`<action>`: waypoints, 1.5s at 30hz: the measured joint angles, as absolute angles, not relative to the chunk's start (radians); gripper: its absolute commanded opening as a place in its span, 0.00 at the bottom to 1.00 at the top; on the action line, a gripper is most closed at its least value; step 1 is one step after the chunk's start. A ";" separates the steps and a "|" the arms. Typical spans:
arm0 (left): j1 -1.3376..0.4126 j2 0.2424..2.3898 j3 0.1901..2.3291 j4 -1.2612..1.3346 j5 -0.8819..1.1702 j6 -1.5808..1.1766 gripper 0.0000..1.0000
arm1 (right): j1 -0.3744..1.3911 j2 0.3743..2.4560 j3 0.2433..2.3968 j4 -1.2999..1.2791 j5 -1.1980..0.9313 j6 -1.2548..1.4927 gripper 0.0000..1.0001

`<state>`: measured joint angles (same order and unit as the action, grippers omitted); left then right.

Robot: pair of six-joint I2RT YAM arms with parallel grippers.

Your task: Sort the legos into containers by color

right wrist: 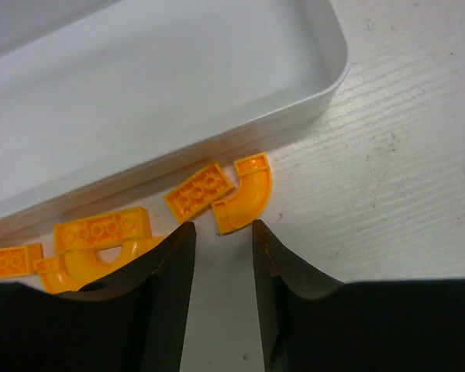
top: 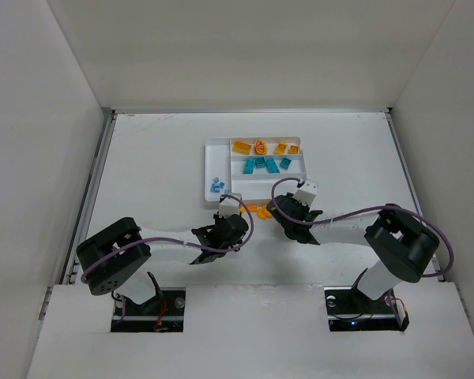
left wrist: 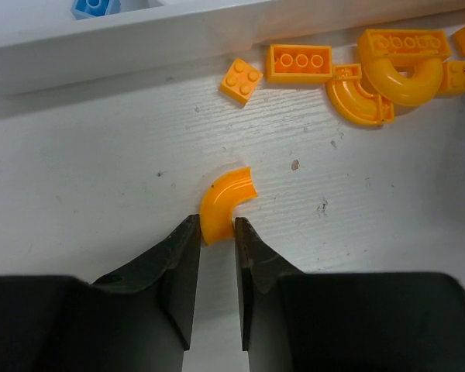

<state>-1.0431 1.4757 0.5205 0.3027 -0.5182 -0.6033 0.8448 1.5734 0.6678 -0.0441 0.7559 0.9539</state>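
The white tray (top: 208, 170) holds orange legos (top: 261, 147) in its far section, teal ones (top: 262, 164) in the middle section and light blue ones (top: 216, 186) in the narrow left section. Several yellow-orange legos (top: 261, 210) lie on the table just in front of the tray. My left gripper (left wrist: 215, 225) is shut on one end of a yellow-orange curved piece (left wrist: 226, 198) that rests on the table. My right gripper (right wrist: 221, 229) is open, its tips just short of another curved piece (right wrist: 248, 198) and a flat brick (right wrist: 198, 194).
In the left wrist view, a small square brick (left wrist: 240, 80), a longer brick (left wrist: 298, 62) and an arch (left wrist: 403, 66) lie beside the tray wall (left wrist: 139, 35). The two grippers (top: 225, 225) (top: 288, 209) are close together. White walls enclose the table.
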 measured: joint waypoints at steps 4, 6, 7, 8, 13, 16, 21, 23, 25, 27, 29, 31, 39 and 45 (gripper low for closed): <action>-1.040 1.466 0.516 0.298 -0.516 -0.603 0.14 | 0.847 1.578 0.669 -0.045 0.764 0.960 0.27; -1.038 1.454 0.510 0.291 -0.516 -0.603 0.13 | 0.857 1.576 0.667 -0.044 0.763 0.965 0.27; -1.036 1.447 0.507 0.287 -0.516 -0.603 0.13 | 0.867 1.572 0.664 -0.045 0.763 0.965 0.27; -1.032 1.439 0.503 0.286 -0.516 -0.603 0.13 | 0.879 1.563 0.659 -0.049 0.759 0.965 0.28; -1.008 1.395 0.490 0.278 -0.516 -0.603 0.12 | 0.915 1.484 0.638 -0.083 0.751 0.965 0.49; -0.998 1.374 0.486 0.273 -0.516 -0.602 0.12 | 0.894 1.451 0.638 -0.074 0.746 0.939 0.52; -0.991 1.333 0.466 0.273 -0.516 -0.602 0.12 | 0.884 1.470 0.643 0.004 0.699 0.845 0.55; -0.989 1.324 0.459 0.272 -0.515 -0.602 0.12 | 0.885 1.499 0.657 0.043 0.670 0.806 0.56; -0.988 1.322 0.455 0.272 -0.514 -0.603 0.12 | 0.886 1.533 0.677 0.084 0.639 0.772 0.56; -0.987 1.315 0.450 0.272 -0.513 -0.603 0.12 | 0.886 1.565 0.694 0.120 0.614 0.742 0.56; -0.987 1.307 0.447 0.272 -0.512 -0.603 0.12 | 0.886 1.595 0.706 0.152 0.593 0.720 0.54; -0.986 1.298 0.443 0.272 -0.511 -0.603 0.12 | 0.886 1.624 0.712 0.178 0.577 0.706 0.49; -0.984 1.271 0.431 0.272 -0.509 -0.603 0.12 | 0.943 1.631 0.698 0.219 0.552 0.727 0.49; -0.972 1.267 0.431 0.272 -0.507 -0.602 0.13 | 1.001 1.548 0.659 0.184 0.537 0.756 0.55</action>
